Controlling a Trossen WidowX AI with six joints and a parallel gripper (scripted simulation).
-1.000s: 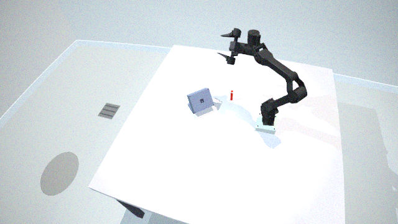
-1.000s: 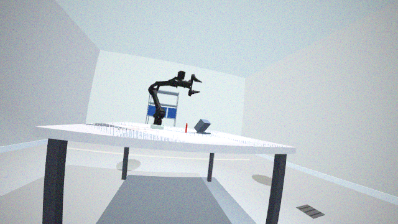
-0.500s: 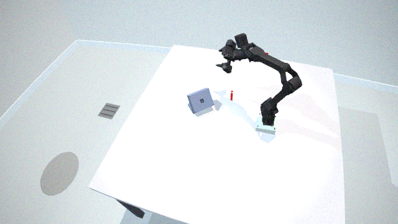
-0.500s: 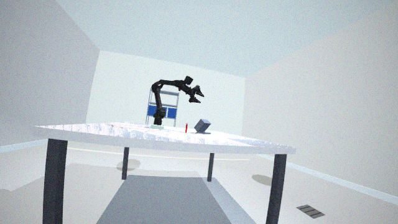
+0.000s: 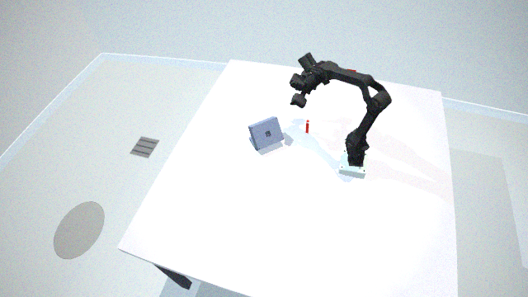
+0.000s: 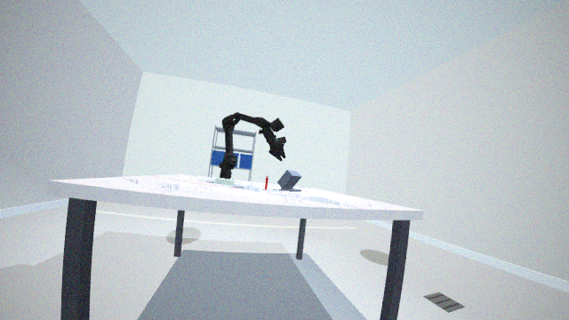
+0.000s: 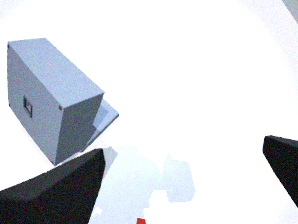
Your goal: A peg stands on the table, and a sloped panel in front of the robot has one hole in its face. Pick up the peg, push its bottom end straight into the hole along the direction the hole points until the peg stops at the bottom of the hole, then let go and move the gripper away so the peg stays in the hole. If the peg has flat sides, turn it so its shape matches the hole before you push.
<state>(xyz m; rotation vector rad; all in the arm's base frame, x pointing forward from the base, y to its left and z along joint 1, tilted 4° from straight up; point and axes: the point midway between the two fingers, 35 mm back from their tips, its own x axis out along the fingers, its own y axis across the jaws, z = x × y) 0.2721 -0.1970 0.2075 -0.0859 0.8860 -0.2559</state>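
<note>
The red peg (image 5: 307,127) (image 6: 267,182) stands upright on the table; only its top (image 7: 141,221) shows at the bottom edge of the wrist view. The blue-grey sloped panel (image 5: 258,134) (image 6: 290,180) (image 7: 44,127) stands beside the peg. The hole (image 5: 268,134) (image 7: 28,106) in its face looks square and dark-rimmed; no hole shows in the exterior view. My gripper (image 5: 294,92) (image 6: 283,157) (image 7: 186,151) is open and empty, pointing downward, high above the table near the peg and panel. Whether the peg has flat sides is hard to tell.
The white table (image 5: 247,206) (image 6: 222,204) carries the arm's pale base plate (image 5: 352,170) (image 6: 224,181), to the right of the peg in the top view. A shelf with blue bins (image 6: 245,161) stands behind the table. The arm's shadow falls around the peg.
</note>
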